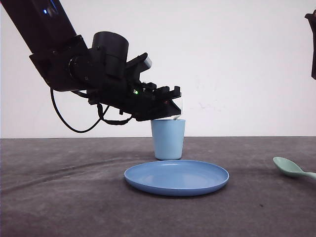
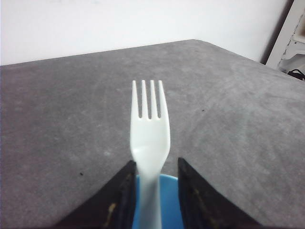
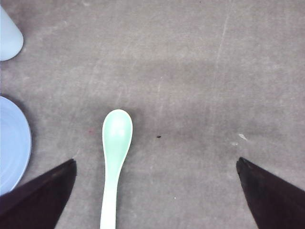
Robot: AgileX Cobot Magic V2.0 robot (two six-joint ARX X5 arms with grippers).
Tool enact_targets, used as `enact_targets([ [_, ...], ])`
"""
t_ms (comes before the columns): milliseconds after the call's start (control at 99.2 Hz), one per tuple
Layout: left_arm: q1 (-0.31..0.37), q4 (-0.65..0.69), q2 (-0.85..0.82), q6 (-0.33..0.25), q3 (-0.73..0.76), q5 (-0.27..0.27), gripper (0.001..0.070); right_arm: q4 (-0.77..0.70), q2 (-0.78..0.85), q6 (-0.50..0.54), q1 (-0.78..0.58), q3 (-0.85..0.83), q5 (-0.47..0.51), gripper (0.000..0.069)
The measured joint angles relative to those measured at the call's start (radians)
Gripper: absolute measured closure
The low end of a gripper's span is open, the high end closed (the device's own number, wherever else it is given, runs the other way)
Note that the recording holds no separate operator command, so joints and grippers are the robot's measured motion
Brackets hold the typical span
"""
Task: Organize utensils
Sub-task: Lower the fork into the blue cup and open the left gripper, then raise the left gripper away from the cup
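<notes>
The white fork (image 2: 150,129) stands tines-up between the fingers of my left gripper (image 2: 156,161), its handle going down into the light blue cup (image 2: 169,202). The handle lies against one finger, with a strip of blue showing between it and the other, so the jaws are open. In the front view that gripper (image 1: 174,101) hovers just over the cup (image 1: 168,139). The mint-green spoon (image 3: 116,143) lies flat on the grey table, bowl up, between the widely spread fingers of my right gripper (image 3: 156,161), closer to one of them. The spoon (image 1: 289,167) rests at the table's right side.
A round blue plate (image 1: 177,177) sits in front of the cup, near the table's middle. The plate's rim (image 3: 14,143) and the cup (image 3: 7,38) lie beside the spoon's area. A white wall stands behind the table.
</notes>
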Motion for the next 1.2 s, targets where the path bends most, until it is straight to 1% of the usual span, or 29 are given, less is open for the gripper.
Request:
enact_targets([
  [161, 0.000, -0.008, -0.001, 0.000, 0.000, 0.000, 0.0551, 0.000, 0.000, -0.002, 0.000, 0.000, 0.000, 0.0012],
  [282, 0.001, -0.065, -0.033, -0.001, 0.001, 0.000, 0.0551, 0.000, 0.000, -0.008, 0.000, 0.000, 0.000, 0.0012],
  [413, 0.008, -0.139, -0.134, -0.019, 0.001, 0.000, 0.0551, 0.000, 0.000, -0.012, 0.000, 0.000, 0.000, 0.0012],
  [524, 0.024, -0.215, -0.243, -0.023, 0.002, 0.000, 0.0551, 0.000, 0.000, -0.012, 0.000, 0.000, -0.005, 0.0012],
  [615, 0.043, -0.317, -0.332, -0.024, 0.005, 0.000, 0.0551, -0.003, 0.000, -0.012, 0.000, 0.000, -0.034, 0.0012],
  [726, 0.073, -0.513, -0.457, -0.033, 0.005, 0.000, 0.0551, -0.011, 0.000, -0.012, 0.002, 0.000, -0.080, 0.0012],
  [888, 0.124, -0.754, -0.655, -0.033, 0.005, 0.000, 0.0551, -0.020, 0.003, -0.011, 0.018, -0.006, -0.083, 0.0012],
  [968, 0.155, -0.842, -0.754, -0.015, 0.005, -0.012, 0.0551, -0.021, 0.012, -0.011, 0.032, -0.024, -0.084, 0.0012],
  [1059, 0.197, -0.930, -0.851, 0.012, 0.005, -0.055, 0.0551, -0.022, 0.041, -0.011, 0.050, -0.045, -0.083, 0.0012],
  [1119, 0.233, -0.972, -0.908, 0.027, -0.007, -0.060, 0.0551, -0.021, 0.064, -0.008, 0.064, -0.051, -0.082, 0.0012],
  [1200, 0.293, -1.017, -0.978, 0.034, -0.056, -0.061, 0.0551, -0.006, 0.102, -0.003, 0.083, -0.052, -0.082, 0.0012],
])
